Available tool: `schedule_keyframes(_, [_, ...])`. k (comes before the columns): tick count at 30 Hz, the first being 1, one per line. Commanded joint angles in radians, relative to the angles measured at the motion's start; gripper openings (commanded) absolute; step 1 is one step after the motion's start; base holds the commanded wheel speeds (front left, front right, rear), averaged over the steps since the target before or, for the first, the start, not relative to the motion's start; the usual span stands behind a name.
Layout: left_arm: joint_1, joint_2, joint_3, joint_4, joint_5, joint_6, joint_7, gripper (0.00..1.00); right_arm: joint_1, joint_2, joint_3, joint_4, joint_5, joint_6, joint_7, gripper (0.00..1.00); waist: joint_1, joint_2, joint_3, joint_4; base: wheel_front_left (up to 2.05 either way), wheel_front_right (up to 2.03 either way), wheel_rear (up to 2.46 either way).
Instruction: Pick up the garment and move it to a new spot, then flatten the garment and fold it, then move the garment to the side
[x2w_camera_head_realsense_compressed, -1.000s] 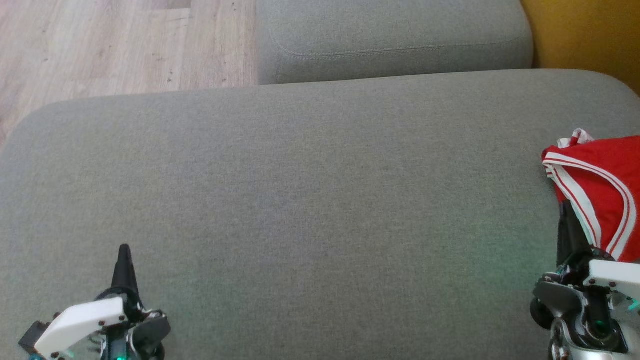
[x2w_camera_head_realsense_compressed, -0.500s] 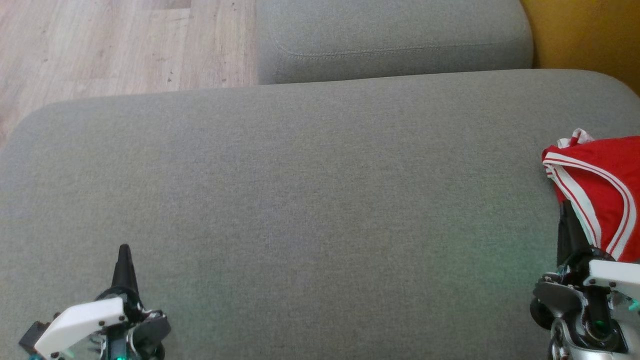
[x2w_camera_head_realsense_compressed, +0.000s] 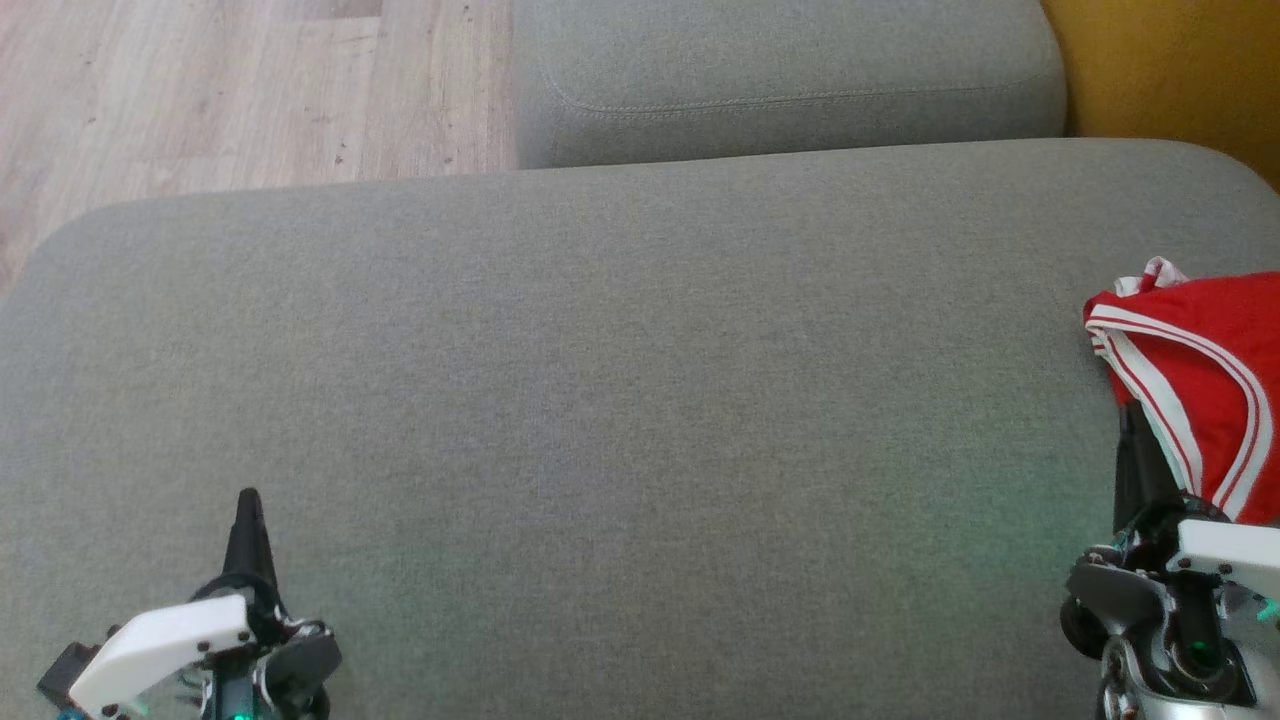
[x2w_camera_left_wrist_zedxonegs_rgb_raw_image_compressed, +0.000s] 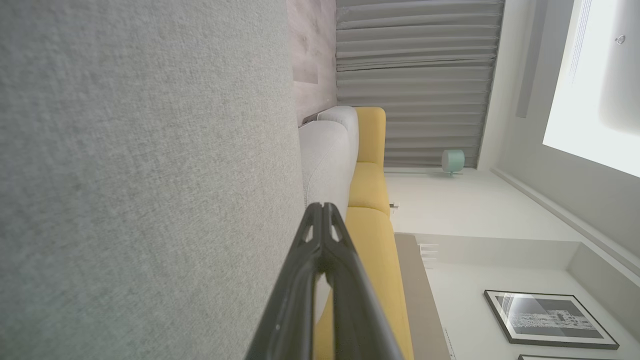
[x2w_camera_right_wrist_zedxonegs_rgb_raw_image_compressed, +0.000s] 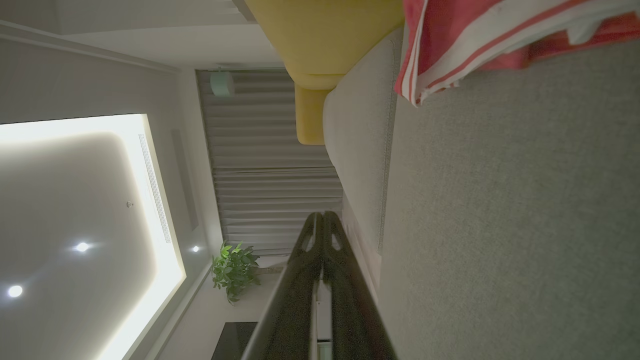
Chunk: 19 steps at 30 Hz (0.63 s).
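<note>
Garment (x2w_camera_head_realsense_compressed: 1200, 380), red with white stripes, lies bunched at the far right of the grey sofa cushion (x2w_camera_head_realsense_compressed: 600, 400); left gripper (x2w_camera_head_realsense_compressed: 247, 497) and right gripper (x2w_camera_right_wrist_zedxonegs_rgb_raw_image_compressed: 322, 216) both have fingers pressed together, holding nothing.

Our left fingers (x2w_camera_head_realsense_compressed: 247, 535) are matte black and taper to a slim point. Behind them sits the left white plate (x2w_camera_head_realsense_compressed: 160, 640), angled and dotted with small dark screws, above rounded black housings (x2w_camera_head_realsense_compressed: 300, 662) and a small green light (x2w_camera_head_realsense_compressed: 237, 714). Our right fingers (x2w_camera_head_realsense_compressed: 1135, 472) are equally dark. Their right white plate (x2w_camera_head_realsense_compressed: 1225, 545) also carries dark screws, beside a grey metal casing (x2w_camera_head_realsense_compressed: 1115, 592) lit by a green glow (x2w_camera_head_realsense_compressed: 1195, 655). In the wrist views each finger is long and faintly speckled, with a narrow slot cut near its tip.
</note>
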<state>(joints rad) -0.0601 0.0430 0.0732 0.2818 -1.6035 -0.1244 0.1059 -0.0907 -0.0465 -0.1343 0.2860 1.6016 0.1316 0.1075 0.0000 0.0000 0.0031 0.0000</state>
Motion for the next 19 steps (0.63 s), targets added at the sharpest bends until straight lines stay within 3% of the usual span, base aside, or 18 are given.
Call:
schedule_keyframes(1, [-0.048, 0.007, 0.04, -0.036, -0.005, -0.006, 0.007, 0.0, -0.017, -0.004, 0.021, -0.041, 0.007, -0.001, 0.006, 0.0, 0.0, 0.0, 0.0, 0.0, 0.0, 0.0, 0.0])
schedule_keyframes(19, [-0.048, 0.007, 0.04, -0.037, -0.005, -0.006, 0.007, 0.0, -0.017, -0.004, 0.021, -0.041, 0.007, -0.001, 0.006, 0.0, 0.0, 0.0, 0.0, 0.0, 0.0, 0.0, 0.0])
